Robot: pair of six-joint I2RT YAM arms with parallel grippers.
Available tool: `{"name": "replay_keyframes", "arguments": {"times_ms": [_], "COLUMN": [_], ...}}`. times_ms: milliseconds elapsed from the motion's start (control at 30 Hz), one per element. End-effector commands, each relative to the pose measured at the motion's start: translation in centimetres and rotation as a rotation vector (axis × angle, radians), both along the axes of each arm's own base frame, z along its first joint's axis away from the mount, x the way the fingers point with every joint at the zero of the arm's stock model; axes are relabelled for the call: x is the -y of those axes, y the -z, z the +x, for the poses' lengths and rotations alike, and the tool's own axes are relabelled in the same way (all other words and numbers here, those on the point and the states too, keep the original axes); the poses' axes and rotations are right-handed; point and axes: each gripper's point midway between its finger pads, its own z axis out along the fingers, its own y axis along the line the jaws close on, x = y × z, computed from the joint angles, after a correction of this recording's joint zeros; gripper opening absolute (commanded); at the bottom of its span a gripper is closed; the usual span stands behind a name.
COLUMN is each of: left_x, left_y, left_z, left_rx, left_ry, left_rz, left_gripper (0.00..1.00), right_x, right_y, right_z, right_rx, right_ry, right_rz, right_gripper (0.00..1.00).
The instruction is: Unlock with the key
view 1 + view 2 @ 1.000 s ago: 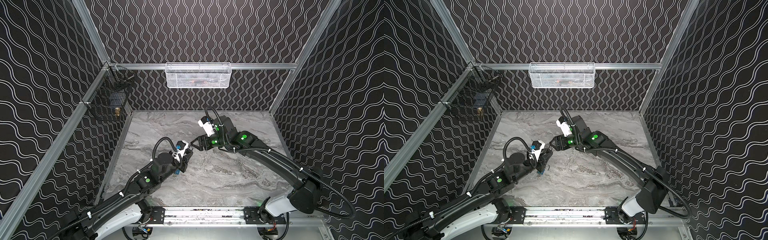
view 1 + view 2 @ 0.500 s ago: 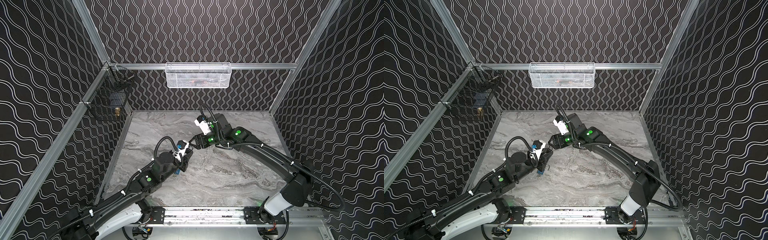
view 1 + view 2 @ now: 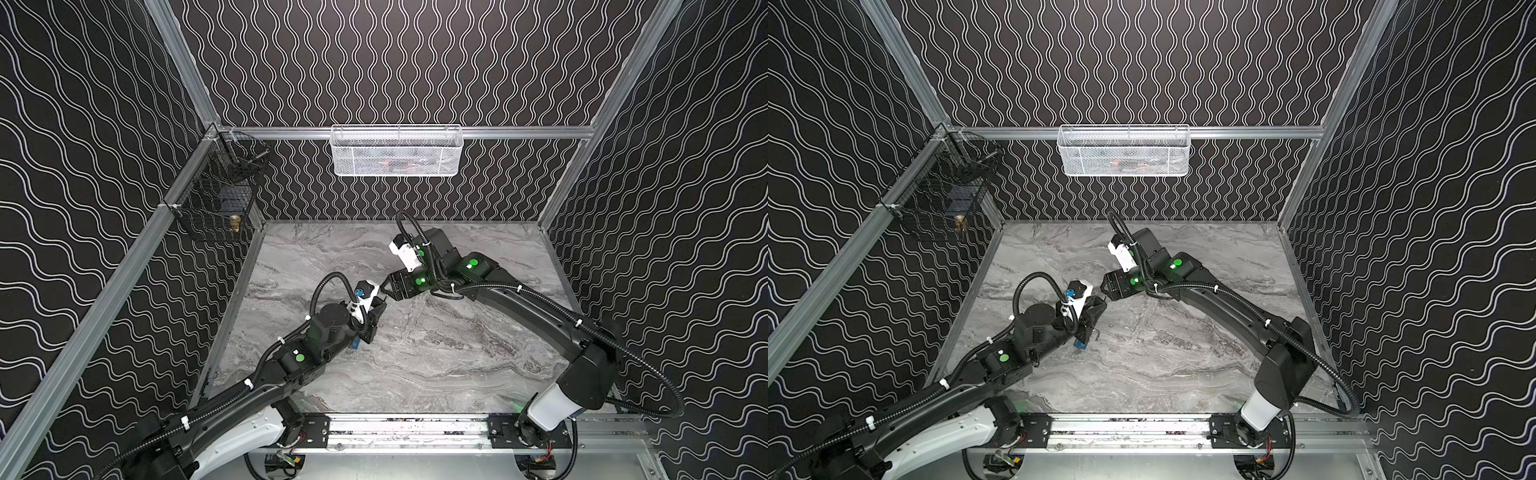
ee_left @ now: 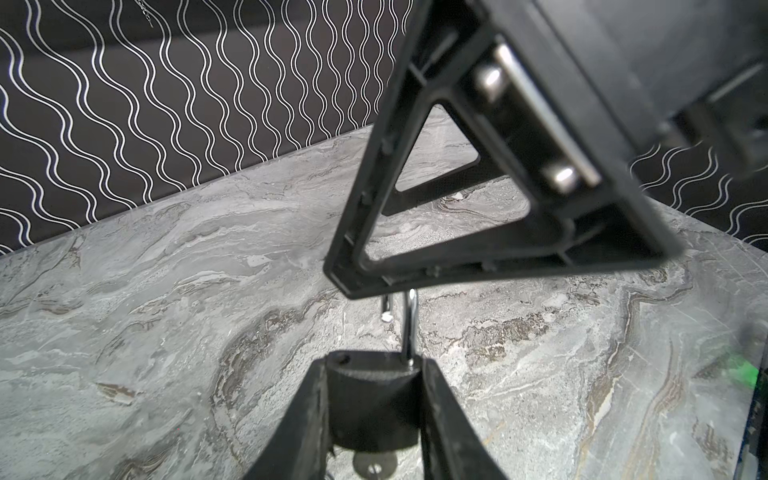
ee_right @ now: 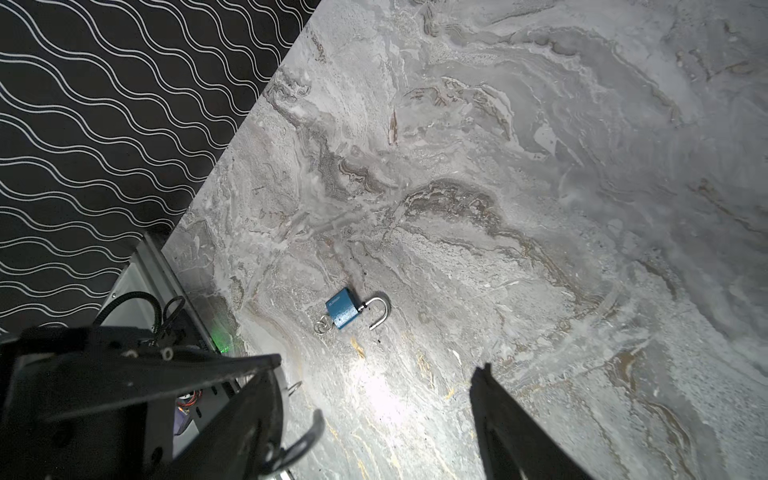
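Black wire basket (image 3: 208, 208): hangs on the left wall, well apart from the work and no part of this step.
Left hand (image 4: 374, 370): its fingers (image 4: 440, 415) press on both sides of the padlock body and pinch it. The body is held well above the bench.
Padlock (image 5: 343, 312): black, left of the bench's middle, at the tip of the left hand. The shackle (image 4: 410, 328) is already sprung, with its free end clear of the body.
Key ring (image 5: 322, 326): sits at the keyhole end. The key's blade is hidden, so how far it is turned cannot be told.
Right hand (image 3: 385, 289): spread wide and holding nothing, just beside the left hand, with one finger hanging just over the shackle.
Step in hand: judged to be clearing away, since the lock looks open. Keep the left pinch steady. Draw the right hand up and back so that its finger neither snags the shackle nor pushes it shut. Leave the key where it is.
Against the earlier frames: the right hand has edged a little toward the left hand and its elbow has drawn in. The left arm and the padlock look unmoved.
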Motion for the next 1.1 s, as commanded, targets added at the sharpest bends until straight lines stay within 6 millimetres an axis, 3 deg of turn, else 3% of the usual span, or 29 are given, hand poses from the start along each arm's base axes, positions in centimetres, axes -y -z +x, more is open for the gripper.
{"name": "replay_keyframes", "arguments": {"times_ms": [0, 300, 700, 933, 1067], "left_x": [0.2, 0.2, 0.6, 0.6, 0.0], "left_y": [-2.1, -2.0, -1.8, -1.0, 0.7], "left_z": [0.3, 0.2, 0.5, 0.5, 0.8], "left_rx": [0.069, 0.068, 0.054, 0.016, -0.077], "left_ry": [0.002, 0.003, 0.002, -0.004, -0.06], "left_rz": [-0.043, -0.053, -0.079, -0.063, -0.044], "left_gripper": [0.0, 0.0, 0.0, 0.0, 0.0], "right_x": [0.9, 1.7, 2.4, 5.1, 7.1], "right_y": [0.6, 0.3, 0.8, 1.2, 1.3], "right_z": [0.6, 1.0, -0.3, 0.8, 1.2], "right_rx": [0.017, 0.015, -0.009, -0.008, 0.008], "right_ry": [0.031, 0.056, 0.034, 0.134, 0.205], "right_rz": [-0.064, -0.071, -0.041, -0.036, 0.001], "right_gripper": [0.76, 0.77, 0.77, 0.77, 0.77]}}
